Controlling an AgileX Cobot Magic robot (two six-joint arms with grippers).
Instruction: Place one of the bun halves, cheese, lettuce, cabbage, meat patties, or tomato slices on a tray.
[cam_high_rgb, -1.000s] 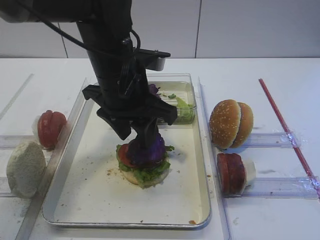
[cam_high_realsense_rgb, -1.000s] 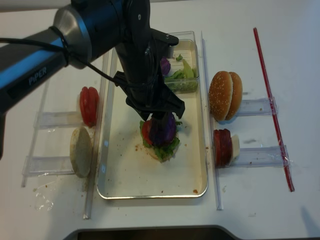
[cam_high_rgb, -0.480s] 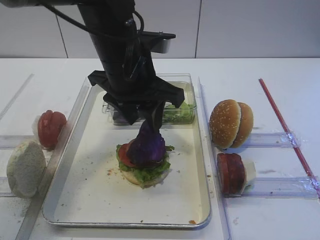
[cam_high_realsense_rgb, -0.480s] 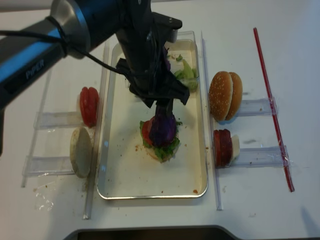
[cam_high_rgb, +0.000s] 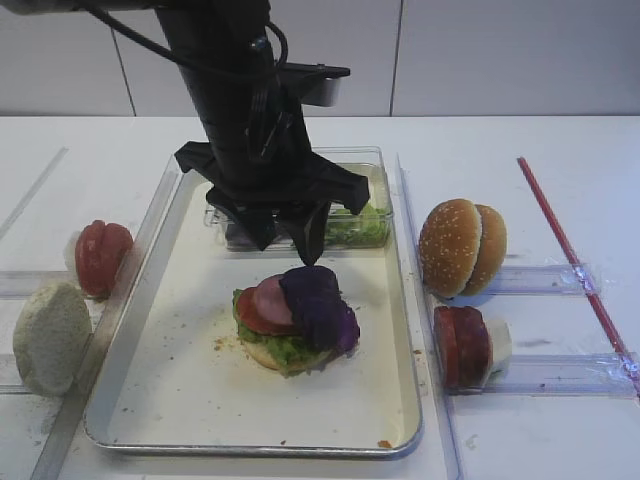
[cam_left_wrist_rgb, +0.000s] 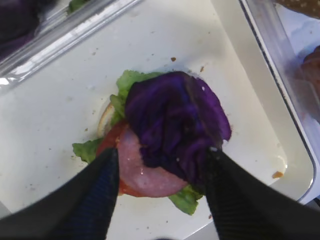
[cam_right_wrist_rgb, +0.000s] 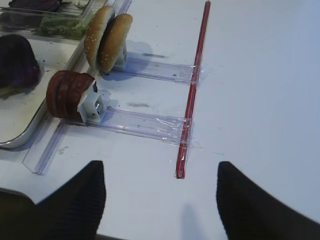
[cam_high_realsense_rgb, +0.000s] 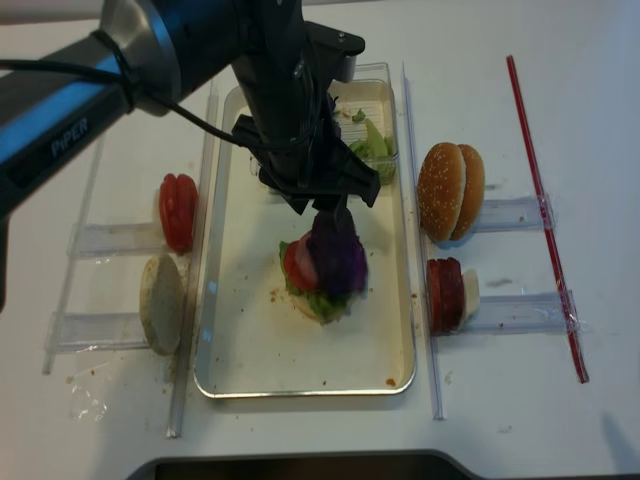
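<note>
Purple cabbage (cam_high_rgb: 320, 305) lies atop meat slice (cam_high_rgb: 268, 298), tomato, lettuce (cam_high_rgb: 285, 350) & bottom bun, mid tray (cam_high_rgb: 180, 400). Left gripper (cam_high_rgb: 285, 235) hangs just above, jaws apart, empty. Right gripper (cam_right_wrist_rgb: 160, 200) over bare white table, jaws apart. Clear box (cam_high_rgb: 365, 225) behind; sesame buns (cam_high_rgb: 460, 248) & meat slices (cam_high_rgb: 462, 345) on racks right of tray.

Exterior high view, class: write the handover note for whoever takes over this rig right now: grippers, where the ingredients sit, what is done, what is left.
Left gripper: open, empty, above the stack.
Right gripper: open, empty, over bare table on the right.
On the tray: bun base, lettuce, tomato, meat patty, with the purple cabbage lying on top.
Spare sesame bun halves and meat patties stand in holders on the right.
Done: cabbage released.
Left: probably a top bun.
</note>
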